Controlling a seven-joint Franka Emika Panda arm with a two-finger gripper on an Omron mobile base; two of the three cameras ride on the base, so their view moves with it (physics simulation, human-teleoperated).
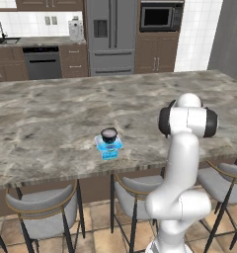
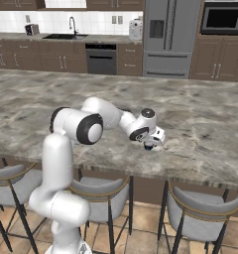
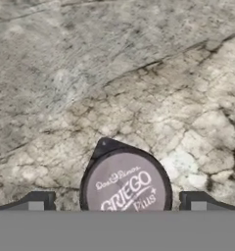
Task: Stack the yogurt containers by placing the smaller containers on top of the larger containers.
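Marble counter (image 1: 51, 123): one dark cup (image 1: 109, 134) already sits upright on the blue tub (image 1: 109, 147) near the front edge. Another dark cup (image 3: 126, 185) stands lid-up, axis vertical, between my fingertips (image 3: 35, 202). My gripper (image 3: 117, 206) is fully spread, holding nothing, straddling it for a side grasp.

Two base cameras look forward and down from behind the arm, one from its left, one from its right, sharing the marble bench (image 1: 51, 123) and the far kitchen wall; the hand camera looks straight down, close above a dark cup (image 3: 125, 182)
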